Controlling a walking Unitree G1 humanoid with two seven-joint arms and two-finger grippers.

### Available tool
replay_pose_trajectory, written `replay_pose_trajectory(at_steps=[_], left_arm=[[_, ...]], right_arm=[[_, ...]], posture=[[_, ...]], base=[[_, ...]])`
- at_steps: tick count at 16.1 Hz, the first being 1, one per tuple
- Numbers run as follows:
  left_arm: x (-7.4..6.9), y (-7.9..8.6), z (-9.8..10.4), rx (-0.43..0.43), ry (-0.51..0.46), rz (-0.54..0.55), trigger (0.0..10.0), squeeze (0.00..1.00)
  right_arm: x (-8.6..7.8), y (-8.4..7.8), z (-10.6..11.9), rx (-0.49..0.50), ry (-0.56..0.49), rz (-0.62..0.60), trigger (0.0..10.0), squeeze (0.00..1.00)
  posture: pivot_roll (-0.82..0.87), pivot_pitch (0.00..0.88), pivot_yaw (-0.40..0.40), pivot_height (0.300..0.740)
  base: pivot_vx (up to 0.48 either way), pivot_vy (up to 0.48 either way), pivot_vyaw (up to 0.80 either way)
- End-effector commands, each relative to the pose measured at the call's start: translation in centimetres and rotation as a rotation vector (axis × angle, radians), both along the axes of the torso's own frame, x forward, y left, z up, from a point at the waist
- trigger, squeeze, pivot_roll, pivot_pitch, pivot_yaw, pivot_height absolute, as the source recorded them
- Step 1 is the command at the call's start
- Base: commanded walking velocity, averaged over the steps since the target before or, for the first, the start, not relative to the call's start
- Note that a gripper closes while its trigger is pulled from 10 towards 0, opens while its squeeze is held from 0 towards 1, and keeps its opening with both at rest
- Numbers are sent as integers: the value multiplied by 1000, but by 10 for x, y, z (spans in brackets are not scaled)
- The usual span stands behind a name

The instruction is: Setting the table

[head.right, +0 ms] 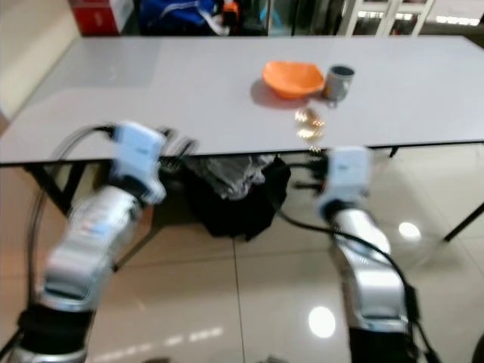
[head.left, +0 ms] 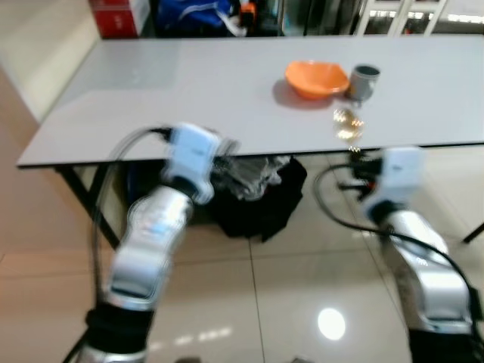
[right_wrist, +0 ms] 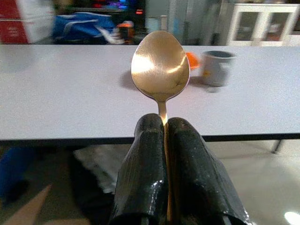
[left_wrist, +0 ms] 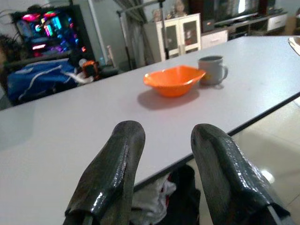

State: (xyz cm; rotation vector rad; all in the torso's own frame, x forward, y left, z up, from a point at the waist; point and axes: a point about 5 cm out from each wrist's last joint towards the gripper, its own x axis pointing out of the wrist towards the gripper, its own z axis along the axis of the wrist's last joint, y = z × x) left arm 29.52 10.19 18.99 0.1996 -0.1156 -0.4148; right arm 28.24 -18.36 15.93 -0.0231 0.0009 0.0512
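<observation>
Left eye view: the robot stands at the near edge of the table [head.left: 151,91], bringing a gold spoon [head.left: 348,123] toward the orange bowl [head.left: 316,78] and grey mug [head.left: 364,82]; next it likely must reach forward and lay it beside the bowl. Left wrist view: the left gripper [left_wrist: 161,154] is parted and empty. Right wrist view: the right gripper [right_wrist: 166,140] pinches the shiny spoon's handle, bowl-end upright.

There is one grey table [head.left: 189,91]; one orange bowl [head.left: 316,78]; one grey cup [head.left: 364,82]; one gold spoon [right_wrist: 160,70]; one black bag [head.left: 261,200]; two silver arms.
</observation>
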Motion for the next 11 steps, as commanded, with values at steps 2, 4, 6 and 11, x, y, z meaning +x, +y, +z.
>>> replay_pose_trajectory(at_steps=[2, 4, 6, 11], left_arm=[[0, 9, 4, 12, -15, 29, 10000, 0], [0, 8, 3, 12, -11, 30, 10000, 0], [-2, 8, 3, 12, -9, 31, 10000, 0], [-3, 10, 3, 12, -5, 37, 10000, 0]], right_arm=[[1, 8, 6, 12, -20, 44, 10000, 0], [0, 9, 6, 13, -14, 60, 10000, 0], [0, 12, 4, 20, -3, 85, 10000, 0], [0, 20, 1, 65, 19, 121, 10000, 0]], posture=[[76, 40, -22, 740], [76, 42, -23, 740], [79, 50, -30, 740], [86, 56, -35, 740]], base=[[349, 0, 0], [352, 0, 0], [351, 0, 0], [353, 0, 0]])
